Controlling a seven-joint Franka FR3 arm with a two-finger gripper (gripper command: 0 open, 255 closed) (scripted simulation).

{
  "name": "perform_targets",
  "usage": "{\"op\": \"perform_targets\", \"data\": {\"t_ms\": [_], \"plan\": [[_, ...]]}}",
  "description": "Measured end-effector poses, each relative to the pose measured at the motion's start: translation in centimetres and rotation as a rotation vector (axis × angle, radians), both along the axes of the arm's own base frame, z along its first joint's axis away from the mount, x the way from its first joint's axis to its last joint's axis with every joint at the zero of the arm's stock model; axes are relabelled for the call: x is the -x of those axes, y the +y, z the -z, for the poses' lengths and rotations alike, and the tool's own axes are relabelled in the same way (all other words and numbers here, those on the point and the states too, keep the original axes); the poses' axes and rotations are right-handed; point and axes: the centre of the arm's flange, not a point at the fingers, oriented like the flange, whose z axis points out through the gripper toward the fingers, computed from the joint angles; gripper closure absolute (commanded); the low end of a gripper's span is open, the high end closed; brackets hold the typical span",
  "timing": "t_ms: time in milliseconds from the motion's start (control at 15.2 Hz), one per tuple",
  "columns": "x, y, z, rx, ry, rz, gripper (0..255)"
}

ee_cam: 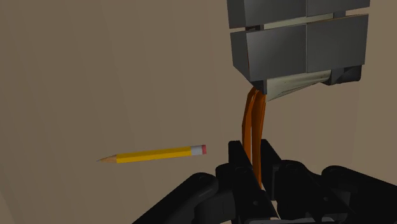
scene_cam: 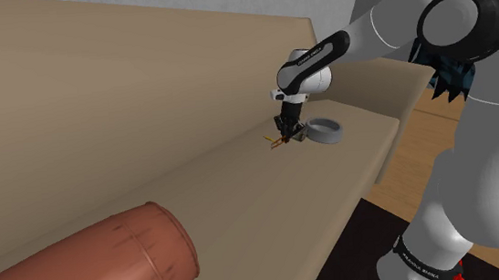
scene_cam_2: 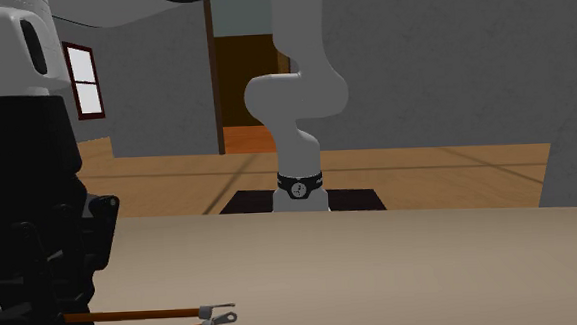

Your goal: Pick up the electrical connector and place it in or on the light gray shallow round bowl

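Observation:
The electrical connector (ee_cam: 299, 44) is a grey blocky body with two orange wires (ee_cam: 253, 130) running back from it. My gripper (ee_cam: 256, 164) is shut on those wires, which pass between the two fingers. In the second exterior view the orange wires (scene_cam_2: 143, 315) stick out of the black gripper (scene_cam_2: 42, 287) and end in silver ring terminals just above the beige surface. In the shoulder view my gripper (scene_cam: 288, 131) points down at the beige sofa seat, right beside the light grey shallow round bowl (scene_cam: 327, 135), on the side toward that view's left. The bowl has nothing in it.
A yellow pencil (ee_cam: 156, 154) lies on the sofa seat close to the gripper, also seen as the pencil (scene_cam: 272, 141). A large copper-coloured cylinder (scene_cam: 111, 264) lies at the shoulder view's lower left. The sofa seat's front edge (scene_cam: 369, 175) drops to a wooden floor.

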Motion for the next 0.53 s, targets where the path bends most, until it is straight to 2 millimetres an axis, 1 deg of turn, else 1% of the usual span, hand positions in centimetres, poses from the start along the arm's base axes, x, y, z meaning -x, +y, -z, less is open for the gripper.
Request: {"op": "perform_targets", "data": {"t_ms": [264, 528], "plan": [[0.0, 0.0, 0.0, 0.000, 0.000, 0.000, 255], [0.0, -0.1, -1.6, 0.000, 0.000, 0.000, 255]]}}
